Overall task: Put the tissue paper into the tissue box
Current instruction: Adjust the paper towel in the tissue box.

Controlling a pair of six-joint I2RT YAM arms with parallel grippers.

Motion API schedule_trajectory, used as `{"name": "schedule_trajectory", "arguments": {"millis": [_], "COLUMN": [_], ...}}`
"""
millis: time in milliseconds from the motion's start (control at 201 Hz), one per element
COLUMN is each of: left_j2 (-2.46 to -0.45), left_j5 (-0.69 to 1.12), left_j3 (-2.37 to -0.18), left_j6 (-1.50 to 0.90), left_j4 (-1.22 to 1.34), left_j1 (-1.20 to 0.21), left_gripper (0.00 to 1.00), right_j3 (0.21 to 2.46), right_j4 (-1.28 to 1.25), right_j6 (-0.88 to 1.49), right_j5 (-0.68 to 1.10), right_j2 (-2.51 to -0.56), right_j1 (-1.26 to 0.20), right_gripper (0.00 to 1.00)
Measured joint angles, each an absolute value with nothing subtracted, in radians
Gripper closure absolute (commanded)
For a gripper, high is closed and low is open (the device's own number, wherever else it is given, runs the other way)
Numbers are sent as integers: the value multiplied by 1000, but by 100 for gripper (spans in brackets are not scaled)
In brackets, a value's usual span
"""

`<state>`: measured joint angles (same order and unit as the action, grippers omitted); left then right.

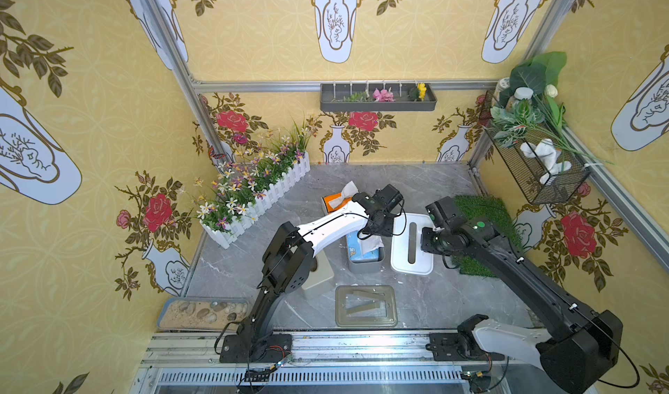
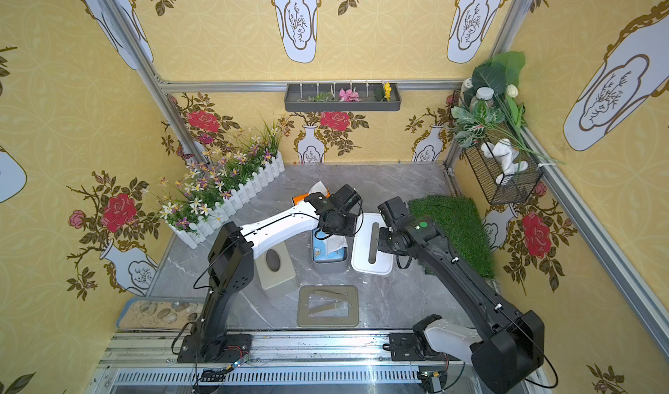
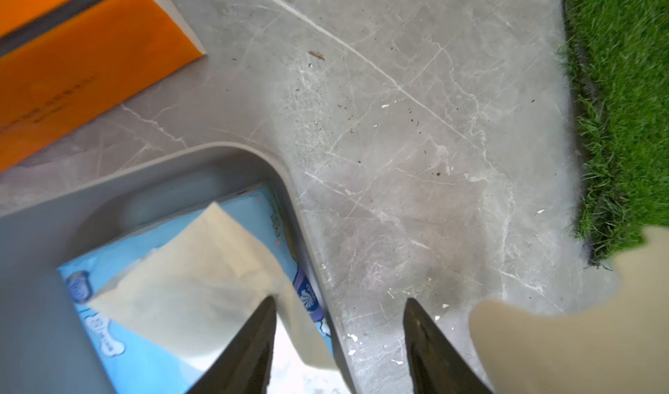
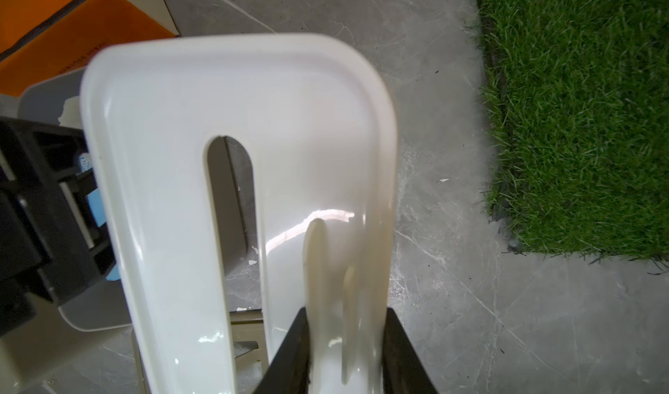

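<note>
The grey tissue box (image 1: 365, 265) (image 2: 331, 265) stands open at mid-table. In it lies a blue tissue paper pack (image 1: 356, 251) (image 3: 144, 367) with a white sheet (image 3: 202, 272) sticking up. My left gripper (image 3: 340, 299) (image 1: 376, 229) hovers open over the box's far corner. One finger is over the sheet and the other outside the box wall (image 3: 217, 149), holding nothing. My right gripper (image 4: 345, 312) (image 1: 427, 242) is shut on the rim of the white slotted lid (image 4: 289, 120) (image 1: 412, 243) (image 2: 371, 243), held beside the box on its right.
An orange tissue box (image 1: 335, 200) (image 3: 72, 66) stands behind the grey one. A beige cover with an oval hole (image 2: 275, 265) sits under the left arm, and an olive frame tray (image 1: 365, 305) lies in front. A grass mat (image 1: 481, 211) is at the right, a flower fence (image 1: 260, 200) at the back left.
</note>
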<state>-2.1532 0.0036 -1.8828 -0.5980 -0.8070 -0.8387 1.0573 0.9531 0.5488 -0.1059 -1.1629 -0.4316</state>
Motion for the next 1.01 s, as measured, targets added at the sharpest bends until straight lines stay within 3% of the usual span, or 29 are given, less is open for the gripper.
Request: {"name": "schedule_trajectory", "arguments": {"millis": [612, 1011], "left_j2": [-2255, -2096], "left_j5": [17, -20], "left_j3": [-1929, -1823], "left_j6": [-558, -576], "left_j4": [-767, -735], "left_j1": [-836, -832], "left_gripper": [42, 34], "right_j3": [1044, 1048], "right_j4": [972, 953], "right_j6": [576, 577], "right_j5": [-115, -83], "right_j2": [-1139, -1135], "right_j1": [-432, -441], "right_gripper": [82, 83]}}
